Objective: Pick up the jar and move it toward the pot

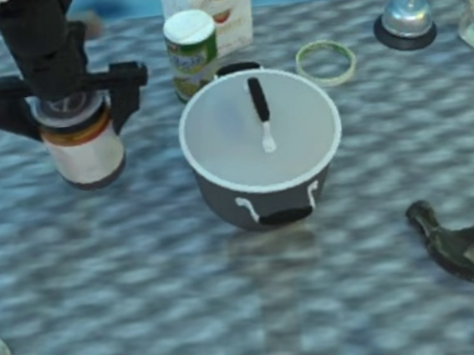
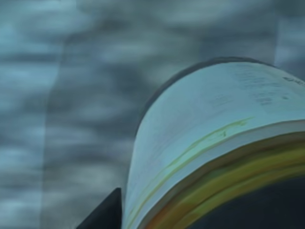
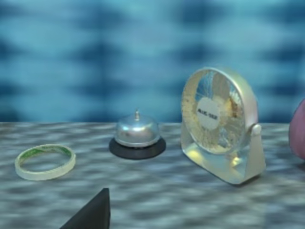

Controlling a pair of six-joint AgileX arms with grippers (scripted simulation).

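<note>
The left claw (image 1: 68,100) pinches the small glass jar with a white label and orange-brown band (image 1: 87,146) by its neck, holding it at the surface's (image 1: 233,312) left side, well left of the large dark grey round pot with a white rim and pale lid (image 1: 260,142). In the left wrist view the jar fills the lower right of the frame. A green-labelled canister (image 1: 191,52) stands just behind the pot. The right claw is out of sight; its wrist view shows a tape ring (image 3: 45,162), a silver bell (image 3: 137,133) and a small fan (image 3: 221,124).
</note>
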